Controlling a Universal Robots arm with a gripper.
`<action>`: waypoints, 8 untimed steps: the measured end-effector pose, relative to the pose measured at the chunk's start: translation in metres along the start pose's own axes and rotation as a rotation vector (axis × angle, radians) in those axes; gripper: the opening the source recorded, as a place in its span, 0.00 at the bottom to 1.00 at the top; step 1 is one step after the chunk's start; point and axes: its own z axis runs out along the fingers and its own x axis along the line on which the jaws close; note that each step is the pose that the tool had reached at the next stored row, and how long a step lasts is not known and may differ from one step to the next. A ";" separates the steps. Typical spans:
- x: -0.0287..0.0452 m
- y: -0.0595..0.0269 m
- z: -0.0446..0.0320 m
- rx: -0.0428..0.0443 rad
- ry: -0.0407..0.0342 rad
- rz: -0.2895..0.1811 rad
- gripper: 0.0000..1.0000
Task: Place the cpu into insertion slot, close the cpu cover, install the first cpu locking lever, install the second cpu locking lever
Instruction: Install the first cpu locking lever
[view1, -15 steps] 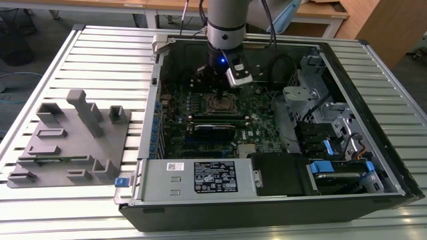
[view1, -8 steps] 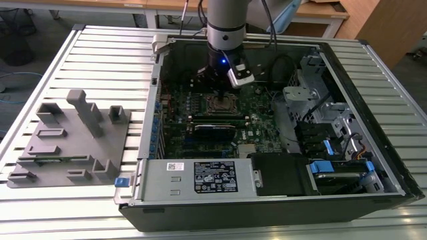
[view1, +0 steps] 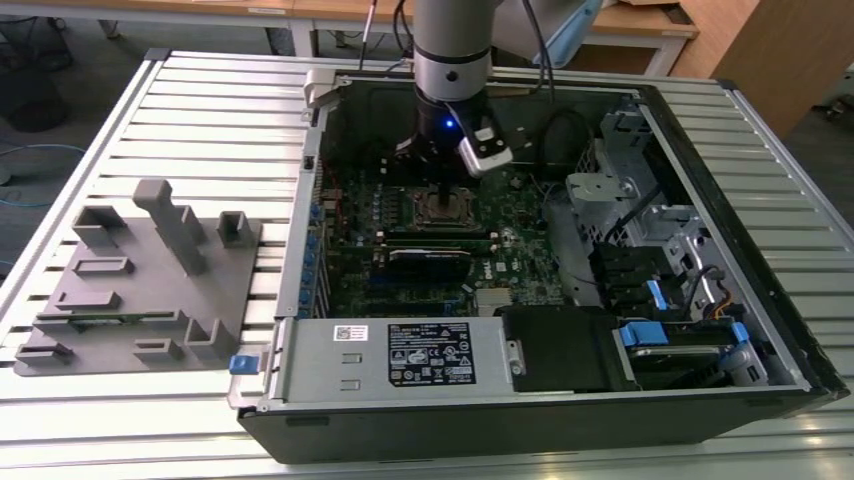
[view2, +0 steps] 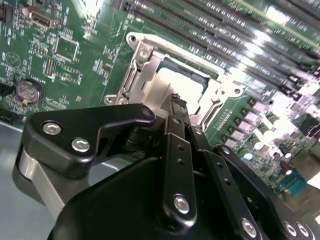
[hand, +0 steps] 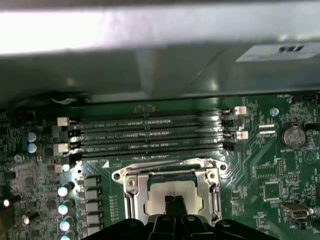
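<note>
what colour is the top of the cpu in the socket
Pale silver-tan; the cpu shows best in the first wrist view.

The cpu, a pale silver-tan square, lies flat in the insertion slot on the green board, at the lower middle of the first wrist view and the upper middle of the second wrist view. The cpu cover, a silvery frame, lies down around it, rimming the chip.
</note>
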 end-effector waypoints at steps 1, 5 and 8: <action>0.0000 -0.0005 0.0000 0.0068 -0.0006 -0.002 0.11; 0.0000 -0.0017 0.0000 0.0317 -0.0026 -0.010 0.11; 0.0000 -0.0018 0.0001 0.0320 -0.0029 -0.015 0.11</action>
